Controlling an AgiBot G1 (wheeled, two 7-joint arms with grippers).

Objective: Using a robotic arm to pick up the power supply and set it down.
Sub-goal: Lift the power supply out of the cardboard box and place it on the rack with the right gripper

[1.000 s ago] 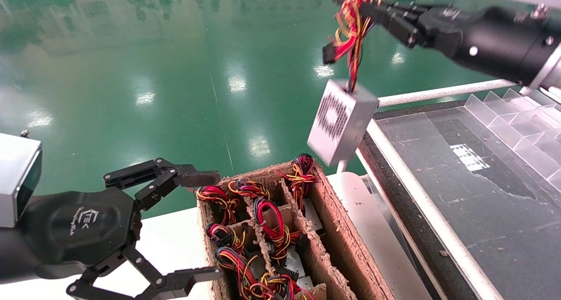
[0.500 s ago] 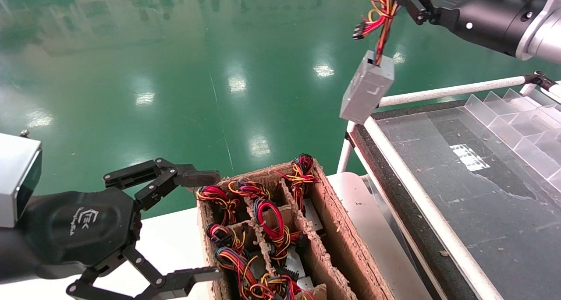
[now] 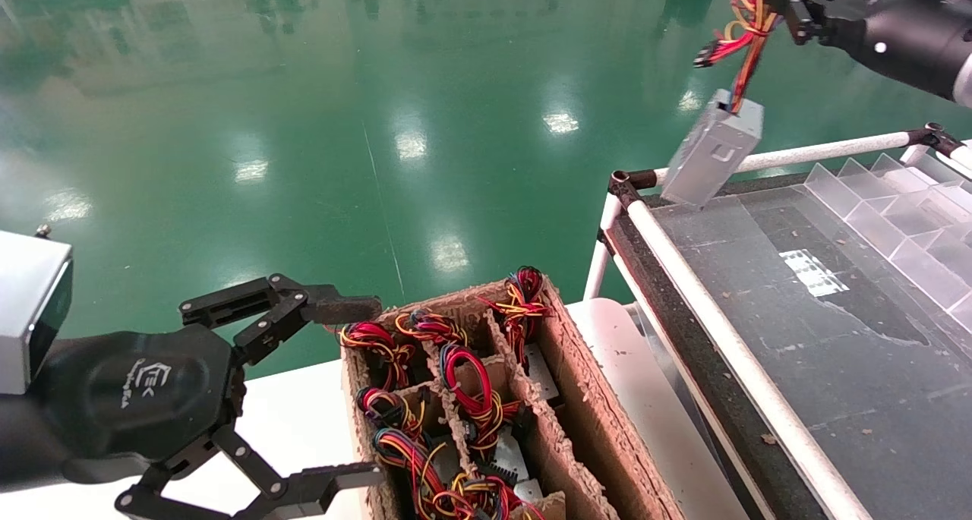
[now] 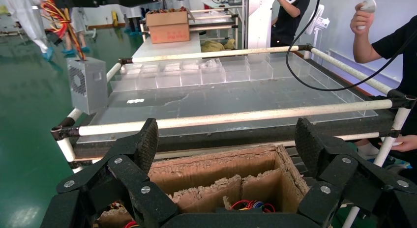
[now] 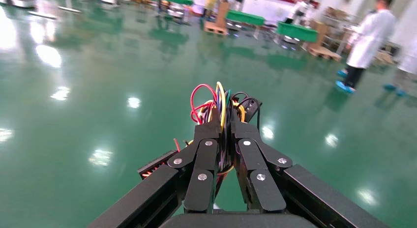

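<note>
Item: power supply (image 3: pixel 712 158). Small grey metal box, stamped slot on the face I see from the head cam, perforated vent grille on the face the left wrist cam sees. Wire bundle (image 3: pixel 748 15) of red/yellow/orange leads exits the top, w/ a black connector dangling off to one side.

Location: airborne, hanging by its wires over the far corner of the rack table (image 3: pixel 797 338), lower edge just above the white rail (image 3: pixel 805 153), tilted. Not touching the surface as far as I can tell.

Handling, my read: rigid casing, prob. fairly heavy for its size; leads are soft and flexible, so the box will swing and twist under the grip. Smooth metal sides would be slippery for the pads, so the bundle is the practical hold, close to where it enters the case to cut the sway. Strain on the lead roots is the weak point; I'd lower slow and let a bottom edge land first.

Right gripper (image 5: pixel 225 134): fingers pinched together on the wire bundle, leads sprouting between the tips in its wrist cam; arm up high at far right.

Left gripper (image 3: pixel 319 391): jaws wide apart, nothing in them, parked beside the cardboard box (image 3: pixel 592 421), whose compartments hold more wired units.

Status: pickup done, set-down not yet done.
</note>
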